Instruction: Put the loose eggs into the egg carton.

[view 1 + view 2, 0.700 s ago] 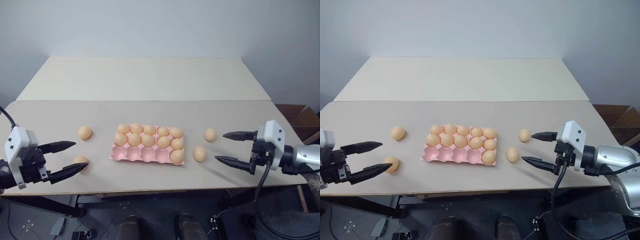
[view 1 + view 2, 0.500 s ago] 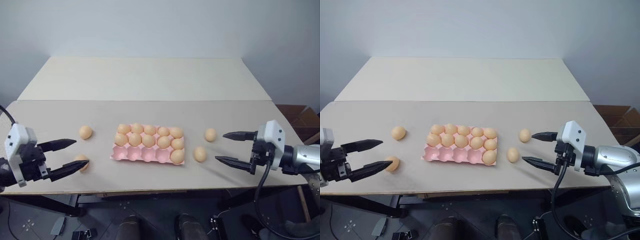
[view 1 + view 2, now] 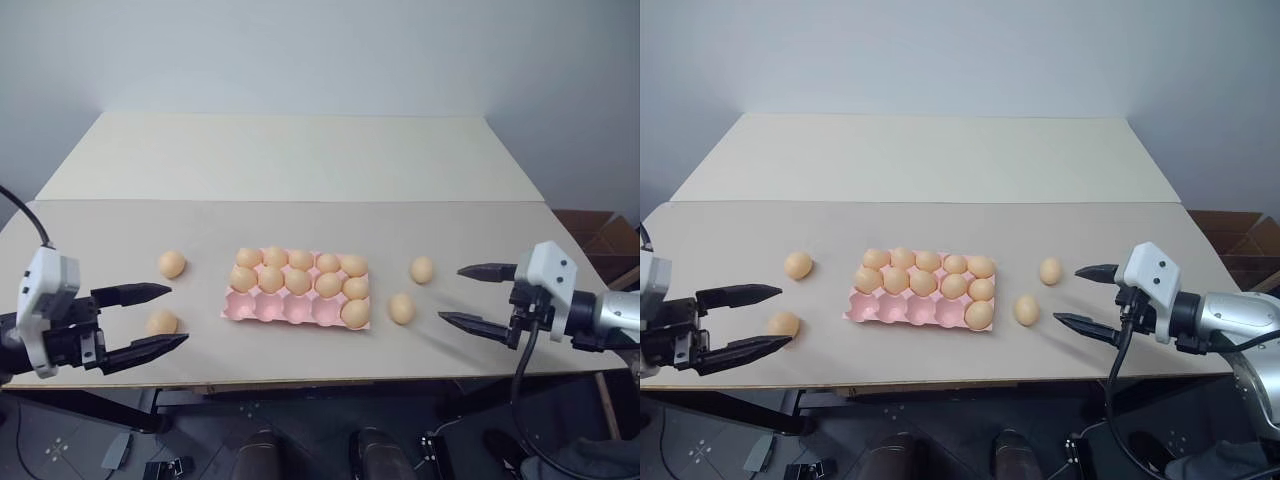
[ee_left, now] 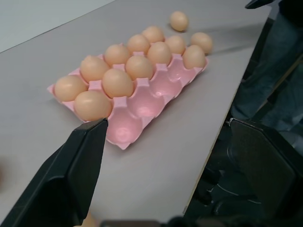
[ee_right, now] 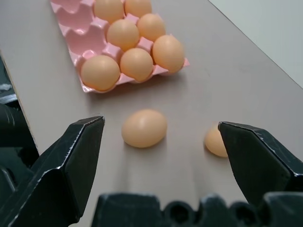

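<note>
Right wrist view is showing you the nearest loose egg (image 5: pixel 144 127) lying dead ahead between the wide-open, empty right gripper (image 3: pixel 476 296) fingers, its long axis crosswise to them; egg carton (image 3: pixel 252 309) is waiting beyond, front cups vacant.

The egg carton (image 3: pixel 297 294) occupied the middle of the table (image 3: pixel 300 160), with bare surface behind it across the whole far half. Four cups along its near row stood vacant and unobstructed from above. Two loose eggs (image 3: pixel 171 264) lay on open table to its left, two (image 3: pixel 402 308) to its right, each apart from the carton. The left gripper (image 3: pixel 152 319) and right gripper (image 3: pixel 468 296) hung spread at the near corners, nothing between their fingers.
</note>
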### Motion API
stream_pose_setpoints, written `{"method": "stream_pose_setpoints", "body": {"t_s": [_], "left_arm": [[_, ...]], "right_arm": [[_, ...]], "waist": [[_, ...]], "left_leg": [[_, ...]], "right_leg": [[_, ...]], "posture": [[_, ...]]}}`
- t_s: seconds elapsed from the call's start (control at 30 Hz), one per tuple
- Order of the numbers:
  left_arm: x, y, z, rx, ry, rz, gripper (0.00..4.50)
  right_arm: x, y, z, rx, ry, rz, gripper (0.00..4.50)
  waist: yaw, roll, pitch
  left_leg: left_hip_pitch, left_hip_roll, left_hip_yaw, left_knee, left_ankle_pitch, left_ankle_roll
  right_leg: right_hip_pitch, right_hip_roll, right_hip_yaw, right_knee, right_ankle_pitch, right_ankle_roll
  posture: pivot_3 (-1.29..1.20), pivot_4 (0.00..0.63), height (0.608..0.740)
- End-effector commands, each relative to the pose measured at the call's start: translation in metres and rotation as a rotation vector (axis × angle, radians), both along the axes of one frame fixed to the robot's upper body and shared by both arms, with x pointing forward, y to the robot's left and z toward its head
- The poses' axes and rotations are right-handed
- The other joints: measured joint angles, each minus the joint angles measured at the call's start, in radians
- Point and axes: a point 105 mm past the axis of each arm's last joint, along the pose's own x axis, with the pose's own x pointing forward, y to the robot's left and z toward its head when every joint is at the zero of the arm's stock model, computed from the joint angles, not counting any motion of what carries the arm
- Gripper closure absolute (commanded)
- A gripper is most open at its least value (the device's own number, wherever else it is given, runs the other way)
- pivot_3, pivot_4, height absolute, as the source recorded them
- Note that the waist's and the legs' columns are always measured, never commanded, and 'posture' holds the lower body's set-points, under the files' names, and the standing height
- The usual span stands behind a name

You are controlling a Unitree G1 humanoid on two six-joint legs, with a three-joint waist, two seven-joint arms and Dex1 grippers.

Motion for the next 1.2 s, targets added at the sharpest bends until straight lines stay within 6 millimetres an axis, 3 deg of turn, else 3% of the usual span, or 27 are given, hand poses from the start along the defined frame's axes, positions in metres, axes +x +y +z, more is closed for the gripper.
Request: {"method": "stream_pose_setpoints", "body": {"t_s": [0.03, 0.37, 0.63, 0.7, 0.83, 1.03, 1.2], "left_arm": [[0.002, -0.008, 0.009, 0.009, -0.035, -0.050, 0.01], [0.006, -0.009, 0.006, 0.010, -0.032, -0.062, 0.01], [0.003, -0.006, 0.005, 0.013, -0.035, -0.032, 0.01], [0.002, -0.005, 0.005, 0.016, -0.038, -0.024, 0.00], [0.001, -0.004, 0.005, 0.025, -0.039, -0.009, 0.00], [0.001, -0.003, 0.006, 0.029, -0.040, -0.006, 0.00], [0.000, 0.000, 0.008, 0.038, -0.043, 0.002, 0.00]], "right_arm": [[0.006, 0.012, -0.006, -0.015, -0.024, -0.041, 0.00], [0.042, 0.036, -0.043, -0.025, 0.067, -0.157, 0.00], [0.052, 0.049, -0.059, -0.030, 0.178, -0.177, 0.00], [0.053, 0.049, -0.061, -0.040, 0.179, -0.186, 0.62], [0.049, 0.054, -0.052, -0.017, 0.171, -0.169, 1.93], [0.040, 0.065, -0.038, 0.011, 0.125, -0.143, 1.93], [0.035, 0.097, 0.006, 0.095, 0.014, -0.021, 1.93]], "waist": [[0.000, 0.000, 0.000], [-0.014, 0.000, 0.000], [-0.014, 0.000, 0.000], [-0.014, 0.000, 0.000], [-0.014, 0.000, 0.000], [-0.014, 0.000, 0.000], [-0.024, 0.001, 0.000]], "left_leg": [[0.000, 0.000, 0.000, 0.000, 0.000, 0.000], [0.000, 0.000, 0.000, 0.000, 0.000, 0.000], [-0.002, 0.000, 0.000, 0.000, 0.000, 0.000], [-0.002, 0.000, 0.000, 0.000, 0.000, 0.000], [-0.002, 0.000, 0.000, 0.000, 0.000, 0.000], [-0.002, 0.000, -0.001, 0.000, 0.000, 0.000], [-0.001, 0.000, 0.000, 0.000, 0.000, 0.000]], "right_leg": [[0.000, 0.000, 0.000, 0.000, 0.000, 0.000], [-0.001, 0.000, 0.000, 0.000, 0.000, 0.000], [-0.002, 0.000, 0.000, 0.000, 0.003, 0.003], [-0.001, 0.000, 0.000, 0.000, 0.002, 0.003], [-0.002, 0.000, 0.000, 0.000, 0.003, 0.003], [-0.002, 0.001, -0.001, 0.000, 0.003, 0.003], [-0.002, 0.001, 0.000, 0.001, 0.003, 0.003]], "posture": [[0.00, 0.150, 0.740], [0.00, 0.150, 0.740], [0.00, 0.150, 0.740], [0.00, 0.150, 0.740], [0.00, 0.150, 0.740], [0.00, 0.150, 0.740], [0.00, 0.150, 0.740]]}}
